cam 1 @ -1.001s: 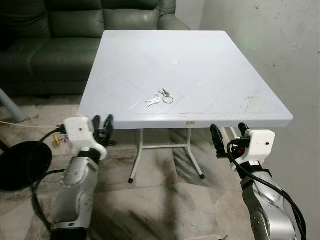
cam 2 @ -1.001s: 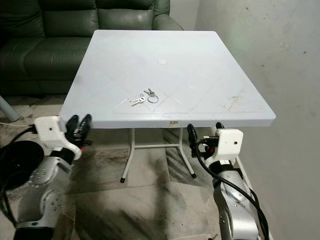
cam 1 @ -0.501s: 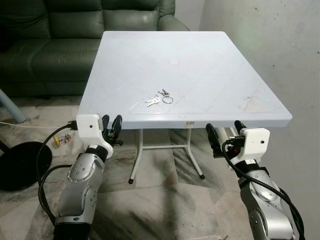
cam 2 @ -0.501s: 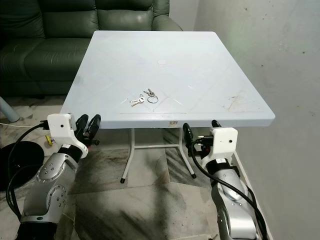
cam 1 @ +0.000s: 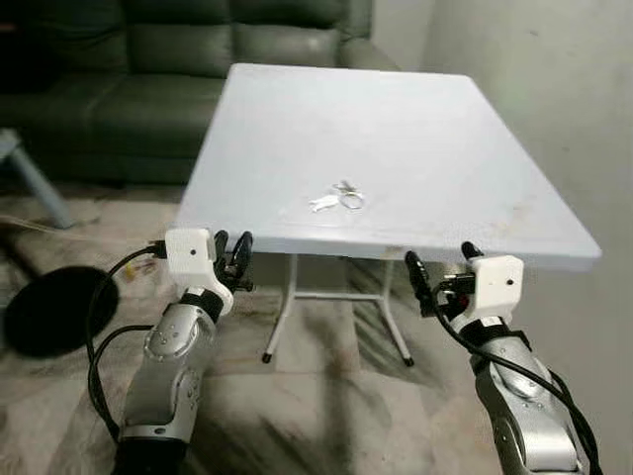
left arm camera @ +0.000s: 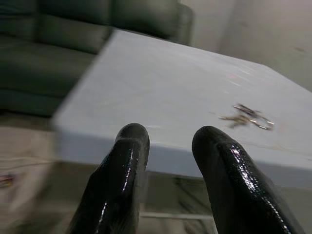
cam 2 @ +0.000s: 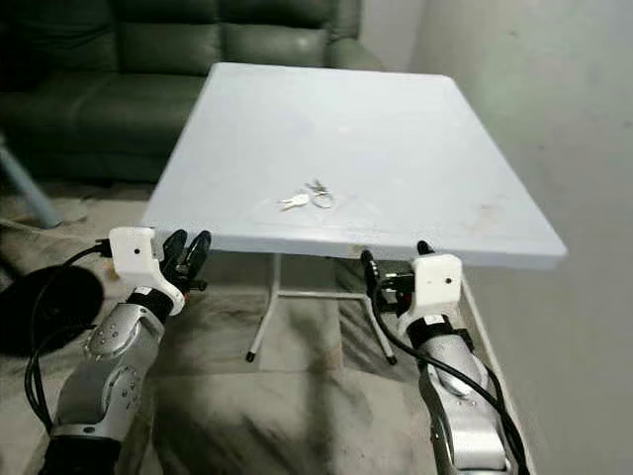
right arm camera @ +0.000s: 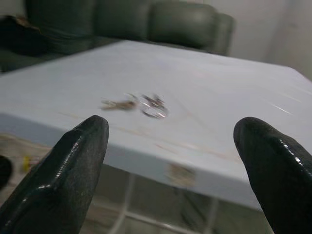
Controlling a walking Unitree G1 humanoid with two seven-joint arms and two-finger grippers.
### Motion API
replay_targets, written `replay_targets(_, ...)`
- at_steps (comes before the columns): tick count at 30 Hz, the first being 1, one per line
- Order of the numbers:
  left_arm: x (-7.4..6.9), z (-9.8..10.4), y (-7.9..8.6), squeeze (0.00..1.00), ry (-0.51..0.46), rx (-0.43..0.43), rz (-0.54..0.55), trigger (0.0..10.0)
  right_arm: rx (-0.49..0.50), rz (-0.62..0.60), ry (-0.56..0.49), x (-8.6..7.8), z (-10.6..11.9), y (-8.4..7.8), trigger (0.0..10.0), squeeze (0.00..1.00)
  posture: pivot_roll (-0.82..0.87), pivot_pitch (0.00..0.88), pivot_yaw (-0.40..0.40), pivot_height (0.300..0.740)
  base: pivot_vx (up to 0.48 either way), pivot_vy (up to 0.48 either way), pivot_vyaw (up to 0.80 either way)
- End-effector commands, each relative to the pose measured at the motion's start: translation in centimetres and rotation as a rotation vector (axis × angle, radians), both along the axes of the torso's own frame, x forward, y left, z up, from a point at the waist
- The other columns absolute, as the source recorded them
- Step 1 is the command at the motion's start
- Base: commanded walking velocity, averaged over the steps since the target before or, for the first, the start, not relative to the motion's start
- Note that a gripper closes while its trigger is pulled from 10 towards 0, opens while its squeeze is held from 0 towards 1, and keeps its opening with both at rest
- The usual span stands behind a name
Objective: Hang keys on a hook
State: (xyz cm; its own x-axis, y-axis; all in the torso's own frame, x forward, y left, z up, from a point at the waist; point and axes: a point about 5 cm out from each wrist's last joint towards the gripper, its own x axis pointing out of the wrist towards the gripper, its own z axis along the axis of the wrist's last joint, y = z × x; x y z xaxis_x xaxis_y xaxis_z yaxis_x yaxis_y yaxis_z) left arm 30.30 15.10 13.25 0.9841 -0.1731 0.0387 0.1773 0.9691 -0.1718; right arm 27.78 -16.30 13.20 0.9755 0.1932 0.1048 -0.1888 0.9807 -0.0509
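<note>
**Q:** ok so what's in front of you, going from the left?

**A:** Far left there's a dark green sofa point(cam 1: 119, 89) behind everything, and a round black base point(cam 1: 54, 309) on the marble floor point(cam 1: 326, 396). Then my left gripper point(cam 1: 233, 253), held up just above the near edge of the white table point(cam 1: 475, 148), fingers a little apart and gripping nothing

**Q:** and the keys?

**A:** The keys point(cam 1: 338, 199) are lying flat on the tabletop, roughly mid-width and closer to my edge than the sofa side. It's a small bunch on a ring, nothing touching it. From my left wrist they sit beyond my fingertips point(left arm camera: 130, 141), across the table surface

**Q:** right side?

**A:** My right gripper point(cam 1: 438, 269) is up by the near edge too, spread wide and empty, keys between the fingers in its wrist view. Plain wall point(cam 1: 554, 89) on the far right
</note>
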Motion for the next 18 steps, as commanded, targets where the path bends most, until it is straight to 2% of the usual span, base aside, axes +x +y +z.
replay_targets(1,0.2,0.0,-0.1,0.00,0.001,0.001,0.001,10.0,-0.001,-0.010,0.004,0.1,-0.1,-0.4,10.0,0.00,0.09,0.005,-0.051,0.740,0.000,0.000,0.80)
replay_targets(6,0.8,0.0,-0.2,0.00,0.009,-0.005,0.005,10.0,0.004,-0.006,-0.002,0.4,0.0,-0.3,10.0,0.00,0.09,0.000,-0.051,0.740,0.000,0.000,0.67)
replay_targets(8,1.1,-0.1,-0.2,0.00,0.018,-0.008,0.014,10.0,0.049,-0.015,-0.012,0.6,0.2,-0.4,10.0,0.00,0.09,0.000,-0.050,0.740,0.000,0.000,0.00)
replay_targets(18,1.9,0.1,0.0,0.00,0.019,-0.027,0.028,10.0,0.037,-0.010,-0.024,1.1,0.3,-0.4,10.0,0.00,0.09,0.000,-0.050,0.740,0.000,0.000,0.00)
